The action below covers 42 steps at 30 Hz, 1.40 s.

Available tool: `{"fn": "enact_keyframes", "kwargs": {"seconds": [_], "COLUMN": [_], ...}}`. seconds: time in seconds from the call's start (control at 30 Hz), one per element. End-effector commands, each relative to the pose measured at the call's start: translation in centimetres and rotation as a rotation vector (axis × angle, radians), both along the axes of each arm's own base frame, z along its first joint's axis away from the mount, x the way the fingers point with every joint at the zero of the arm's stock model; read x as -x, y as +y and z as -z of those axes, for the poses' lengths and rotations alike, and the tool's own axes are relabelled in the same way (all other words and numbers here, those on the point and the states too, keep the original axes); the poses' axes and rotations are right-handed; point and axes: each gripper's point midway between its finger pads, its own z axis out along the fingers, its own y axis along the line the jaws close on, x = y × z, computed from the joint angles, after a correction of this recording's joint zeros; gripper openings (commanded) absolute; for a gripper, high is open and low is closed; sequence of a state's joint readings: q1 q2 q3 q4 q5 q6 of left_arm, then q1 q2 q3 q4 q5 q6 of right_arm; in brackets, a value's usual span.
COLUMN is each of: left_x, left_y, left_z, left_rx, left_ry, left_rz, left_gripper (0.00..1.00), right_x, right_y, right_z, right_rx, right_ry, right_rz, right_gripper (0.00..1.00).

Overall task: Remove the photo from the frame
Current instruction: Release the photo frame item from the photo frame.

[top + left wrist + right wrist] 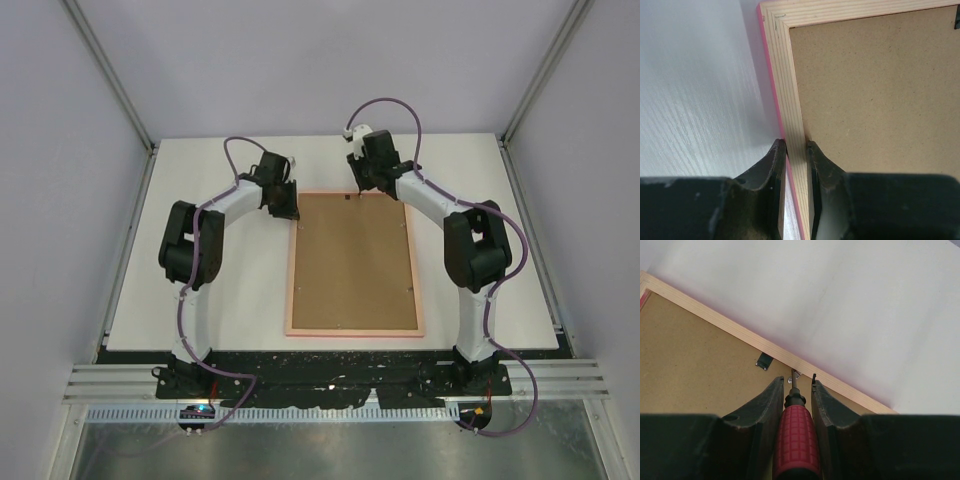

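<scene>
The frame (292, 290) lies face down on the white table, its pale wooden back up and a pink edge showing. A plain brown backing board (355, 265) fills it, so the photo is hidden. My left gripper (290, 212) is at the frame's far left corner. In the left wrist view the left gripper (796, 146) is shut across the left rail (785, 75). My right gripper (362, 188) is at the far rail. It is shut on a red-handled screwdriver (796, 440), whose tip rests at a small metal tab (795, 375) by the rail (730, 329).
A black retaining clip (764, 361) sits on the backing board just left of the screwdriver tip, and the same clip (957, 20) shows at the edge of the left wrist view. White table (221, 288) surrounds the frame, with enclosure walls on three sides.
</scene>
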<state>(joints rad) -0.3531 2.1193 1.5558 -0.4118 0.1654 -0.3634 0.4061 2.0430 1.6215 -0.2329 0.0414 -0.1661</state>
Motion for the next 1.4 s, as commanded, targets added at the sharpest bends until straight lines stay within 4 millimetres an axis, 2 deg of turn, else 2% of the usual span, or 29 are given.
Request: {"fn": "enact_keyframes", "kwargs": {"seconds": [0.0, 0.43, 0.53, 0.9, 0.97, 1.37], "left_x": [0.2, 0.1, 0.2, 0.2, 0.2, 0.2], "left_y": [0.3, 0.7, 0.6, 0.8, 0.8, 1.0], "left_z": [-0.7, -0.7, -0.6, -0.7, -0.6, -0.6], "left_rx": [-0.001, -0.005, -0.007, -0.011, -0.012, -0.015], "left_ry": [-0.019, -0.025, -0.024, -0.028, -0.026, -0.027], "left_rz": [0.0, -0.014, -0.013, -0.021, -0.023, -0.032], "left_gripper": [0.12, 0.05, 0.0, 0.0, 0.0, 0.0], "right_x": [-1.8, -1.4, -1.2, 0.0, 0.4, 0.7], "right_y": [-0.5, -1.2, -1.1, -0.7, 0.0, -0.8], "right_z": [-2.4, -2.6, -2.5, -2.5, -2.5, -3.0], "right_rx": [0.036, 0.127, 0.147, 0.196, 0.188, 0.216], "right_ry": [-0.101, -0.138, -0.135, -0.116, -0.105, -0.067], "right_rz": [0.019, -0.042, -0.079, -0.203, -0.251, -0.274], "right_gripper": [0.08, 0.08, 0.08, 0.08, 0.08, 0.08]}}
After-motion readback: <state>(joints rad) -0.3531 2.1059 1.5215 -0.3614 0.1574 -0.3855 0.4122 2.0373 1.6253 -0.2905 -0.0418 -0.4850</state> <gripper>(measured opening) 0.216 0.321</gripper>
